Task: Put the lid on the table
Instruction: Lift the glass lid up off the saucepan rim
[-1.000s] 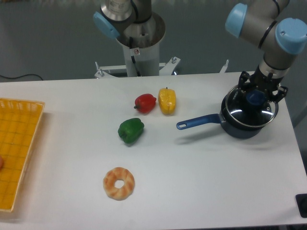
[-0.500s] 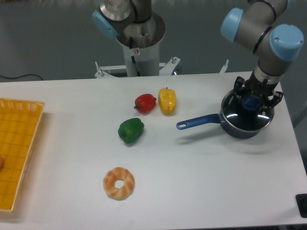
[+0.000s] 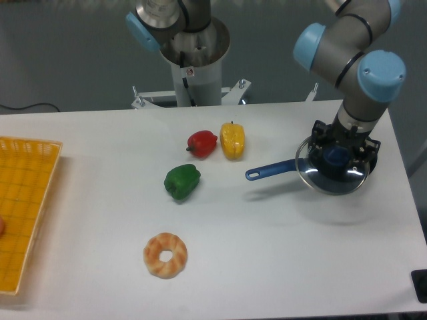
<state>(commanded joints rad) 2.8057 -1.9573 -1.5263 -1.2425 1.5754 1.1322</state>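
Note:
The round glass lid (image 3: 319, 180) with a silver rim hangs from my gripper (image 3: 337, 157), which is shut on its dark blue knob. The lid is held a little above the dark blue saucepan (image 3: 270, 171) and shifted slightly left of it. Most of the pan's body is hidden behind the lid and gripper; its long handle points left. The white table (image 3: 267, 253) spreads below and to the left.
A red pepper (image 3: 201, 143), a yellow pepper (image 3: 232, 141), a green pepper (image 3: 182, 181) and a bagel (image 3: 165, 254) lie on the middle of the table. A yellow mesh tray (image 3: 23, 207) sits at the left edge. The robot base (image 3: 193, 60) stands behind.
My gripper has carried the lid slightly left and towards the front. The other objects have not moved.

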